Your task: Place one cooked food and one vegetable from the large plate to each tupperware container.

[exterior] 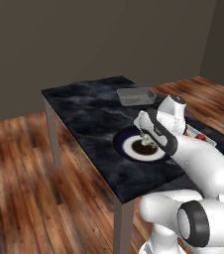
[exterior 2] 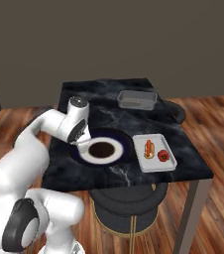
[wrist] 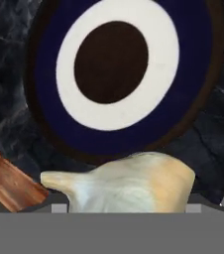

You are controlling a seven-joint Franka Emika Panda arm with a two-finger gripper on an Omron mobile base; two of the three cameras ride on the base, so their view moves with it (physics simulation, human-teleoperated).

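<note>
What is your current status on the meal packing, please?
Claw above the large plate, closed on a pale food piece. White container holds a hot dog and a red vegetable; grey container looks empty. Path clear.

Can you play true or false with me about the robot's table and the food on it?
1. The big round plate has a dark middle. True.
2. The white tray holds two foods. True: a hot dog and a red vegetable.
3. The darker grey tray is full of food. False: nothing lies in it.
4. The end effector carries a pale, cream-coloured food. True.
5. The white tray sits at the far end of the table. False: it is near the front; the grey one is farther back.
</note>
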